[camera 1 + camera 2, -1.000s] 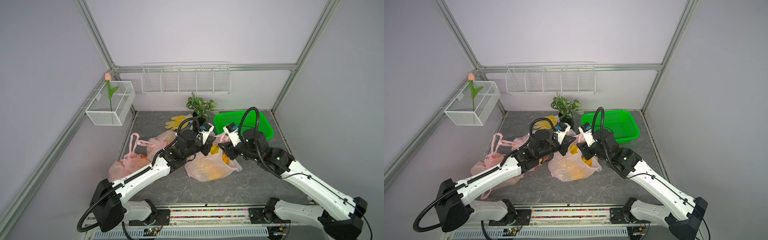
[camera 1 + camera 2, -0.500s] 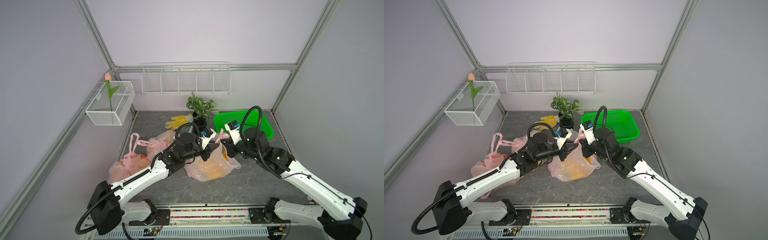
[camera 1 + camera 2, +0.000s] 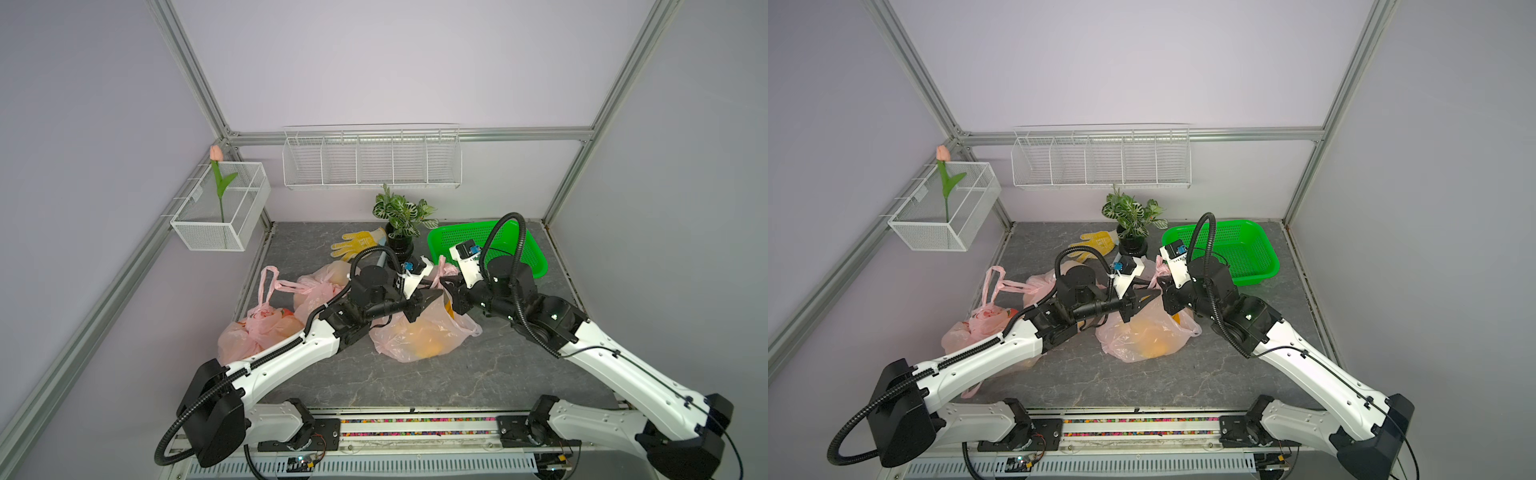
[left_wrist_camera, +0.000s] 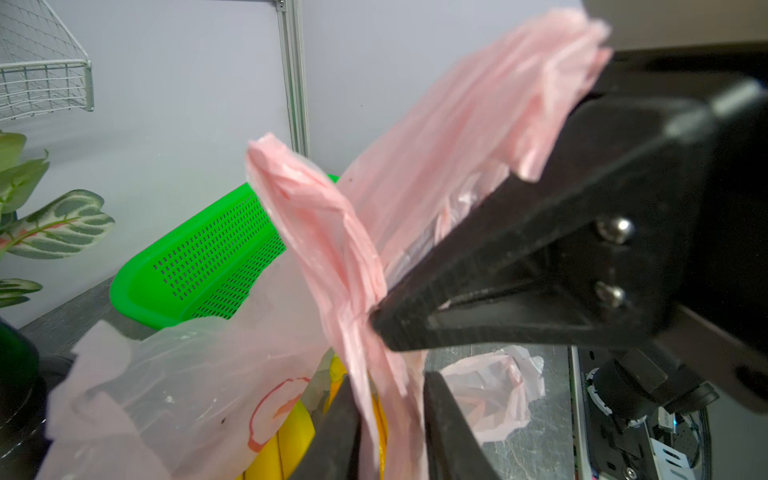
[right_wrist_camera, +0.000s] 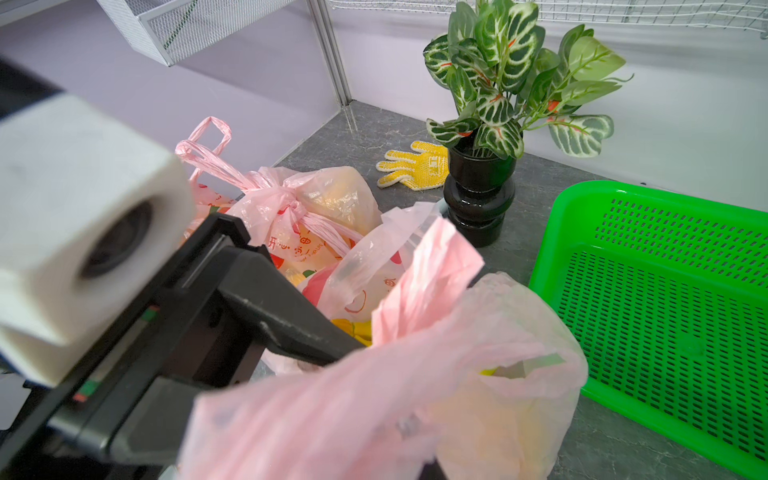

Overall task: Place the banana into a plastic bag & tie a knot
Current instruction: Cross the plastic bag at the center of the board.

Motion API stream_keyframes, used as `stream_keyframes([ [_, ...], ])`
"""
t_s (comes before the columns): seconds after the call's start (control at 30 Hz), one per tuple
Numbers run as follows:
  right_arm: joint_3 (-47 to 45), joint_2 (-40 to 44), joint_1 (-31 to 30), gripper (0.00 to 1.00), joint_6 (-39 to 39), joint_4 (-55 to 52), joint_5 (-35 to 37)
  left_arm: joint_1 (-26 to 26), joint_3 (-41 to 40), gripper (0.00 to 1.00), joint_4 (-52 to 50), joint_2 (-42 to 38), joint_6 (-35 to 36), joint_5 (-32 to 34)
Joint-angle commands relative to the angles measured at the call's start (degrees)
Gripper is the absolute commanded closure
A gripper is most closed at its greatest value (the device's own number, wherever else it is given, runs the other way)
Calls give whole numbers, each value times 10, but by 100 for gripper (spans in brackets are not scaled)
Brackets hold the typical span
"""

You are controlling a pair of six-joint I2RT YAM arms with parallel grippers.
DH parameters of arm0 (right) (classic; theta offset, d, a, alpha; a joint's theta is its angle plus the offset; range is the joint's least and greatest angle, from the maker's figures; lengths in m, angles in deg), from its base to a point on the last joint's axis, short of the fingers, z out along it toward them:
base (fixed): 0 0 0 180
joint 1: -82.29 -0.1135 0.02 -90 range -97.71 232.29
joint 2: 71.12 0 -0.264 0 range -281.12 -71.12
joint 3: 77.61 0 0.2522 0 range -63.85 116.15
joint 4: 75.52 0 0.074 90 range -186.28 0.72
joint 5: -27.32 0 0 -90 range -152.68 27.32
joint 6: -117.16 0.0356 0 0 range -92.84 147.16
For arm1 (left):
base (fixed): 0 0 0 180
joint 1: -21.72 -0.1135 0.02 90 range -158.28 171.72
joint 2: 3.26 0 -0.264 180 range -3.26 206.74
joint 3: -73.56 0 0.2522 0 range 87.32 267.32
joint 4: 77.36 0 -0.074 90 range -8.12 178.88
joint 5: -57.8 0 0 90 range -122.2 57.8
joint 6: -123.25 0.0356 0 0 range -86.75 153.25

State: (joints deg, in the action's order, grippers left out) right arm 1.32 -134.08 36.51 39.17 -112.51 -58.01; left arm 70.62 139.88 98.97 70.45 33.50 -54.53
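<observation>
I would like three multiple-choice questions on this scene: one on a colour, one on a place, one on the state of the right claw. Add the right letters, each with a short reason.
1. What colour is the plastic basket? A) green B) blue C) white
2. Where does the glove lie? A) in the basket B) on the table beside the plant pot C) inside a drawer
3. How is the right claw? A) open above the basket B) shut on the handle of the pink bag C) shut on the glove
Key: 1 A, its mesh is bright green; 2 B, it lies flat next to the black pot; 3 B, the left wrist view shows it clamped on the handle.
</observation>
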Motion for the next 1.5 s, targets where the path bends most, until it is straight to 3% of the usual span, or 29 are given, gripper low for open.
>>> stream_keyframes([
  [0.0,-8,-1,-2,93,6,19,-3,-1,21,71,9,14,-12,-16],
  [0.17,-8,1,-10,93,10,28,-11,-1,38,75,-3,38,-17,-4],
  [0.33,-7,9,-9,92,-10,3,12,-1,44,95,-29,22,-22,31],
  [0.47,-17,35,-3,90,-38,-15,45,-2,36,100,-50,-6,-25,80],
  [0.83,2,53,-25,93,-158,-74,13,-20,95,100,-119,1,-3,86],
  [1.13,45,18,-49,93,-153,-88,68,-18,164,98,-206,53,95,-80],
  [1.3,50,9,-50,93,-156,-89,71,-15,160,94,-254,53,139,-101],
  [1.47,50,-3,-53,93,-173,-109,60,-15,156,87,-250,46,139,-102],
])
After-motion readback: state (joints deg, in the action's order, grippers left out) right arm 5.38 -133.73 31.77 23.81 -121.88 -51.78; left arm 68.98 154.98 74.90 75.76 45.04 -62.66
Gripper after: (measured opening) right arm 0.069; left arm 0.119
